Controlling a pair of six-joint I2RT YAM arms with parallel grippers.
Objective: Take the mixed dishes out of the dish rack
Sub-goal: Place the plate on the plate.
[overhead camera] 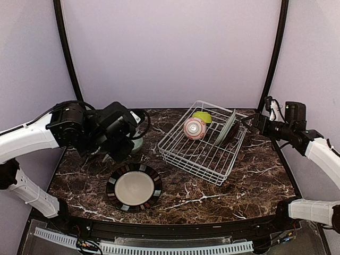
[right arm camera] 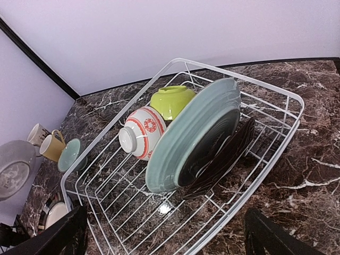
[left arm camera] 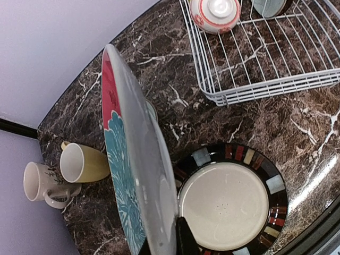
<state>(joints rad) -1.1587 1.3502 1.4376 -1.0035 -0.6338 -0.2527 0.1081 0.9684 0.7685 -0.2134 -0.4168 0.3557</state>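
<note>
Plates set our next moves; the left claw (left arm camera: 163, 244) is clenched on the rim of the mostly blue floral plate (left arm camera: 133, 159), held on edge over the bench (left arm camera: 239, 122), the black-rimmed plate (left arm camera: 276, 183) flat just beside it; the right claw (right arm camera: 170, 234), spread wide, faces the pale-green plate (right arm camera: 196, 127) leaning in the dish rack (right arm camera: 287, 95), and is the nearer arm.

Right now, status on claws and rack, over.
Left claw shut on mostly blue floral ceramic plate. Right claw open. White wire dish rack holds two bowls, two plates.
</note>
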